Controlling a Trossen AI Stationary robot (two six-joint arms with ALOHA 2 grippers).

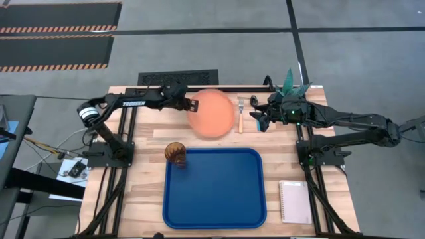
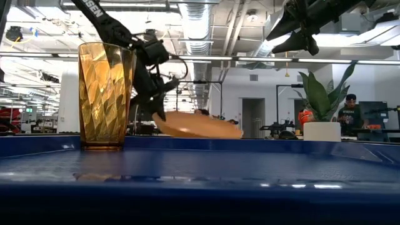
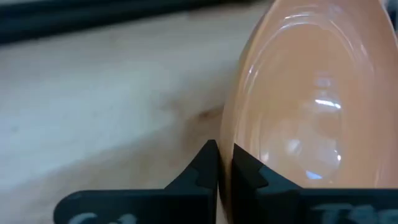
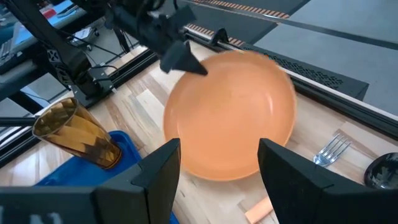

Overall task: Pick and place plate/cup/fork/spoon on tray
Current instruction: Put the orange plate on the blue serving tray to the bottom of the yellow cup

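The orange plate (image 1: 214, 114) is at the table's far middle, tilted, with its left edge raised (image 2: 197, 125). My left gripper (image 1: 193, 105) is shut on its left rim. The amber cup (image 1: 175, 153) stands upright in the far left corner of the blue tray (image 1: 219, 199). The fork (image 1: 240, 114) lies flat on the table just right of the plate. The spoon's dark bowl (image 4: 380, 172) shows beside the fork; its handle is mostly hidden. My right gripper (image 1: 260, 121) is open and empty, above the table right of the fork. My left gripper pinches the plate's left rim (image 3: 225, 140) between its two fingers (image 3: 200, 171), coming from the table's left and slanting down. The plate is tilted, its held edge up. The tray rim in the low view hides whether its right edge rests on the table.
A white pot with a green plant (image 1: 290, 83) stands at the far right behind my right arm. A white notepad (image 1: 295, 201) lies right of the tray near the front edge. Most of the tray's floor is bare.
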